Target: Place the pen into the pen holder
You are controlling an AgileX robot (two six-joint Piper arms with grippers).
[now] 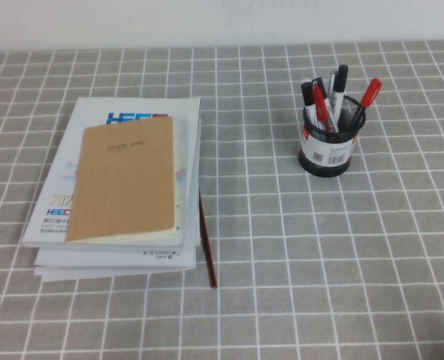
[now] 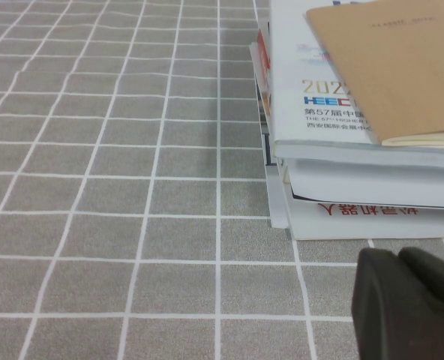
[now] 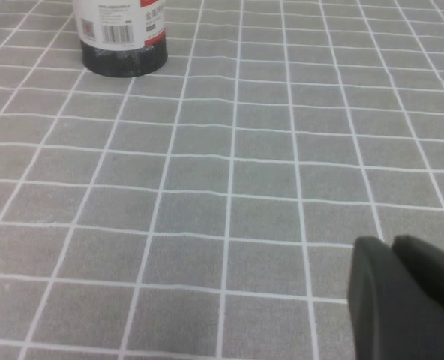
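The pen holder, a black mesh cup with a red-and-white barcode label, stands at the back right; its lower part also shows in the right wrist view. Several pens stand in it, among them a thick black-capped marker, another black-capped one and slim red-capped pens. No marker lies on the table in any view. My left gripper is shut and empty, low over the table beside the book stack. My right gripper is shut and empty, well short of the holder. Neither gripper shows in the high view.
A stack of books topped by a tan notebook lies at the left; it also shows in the left wrist view. A thin dark-red pencil lies along its right edge. A grey checked cloth covers the table.
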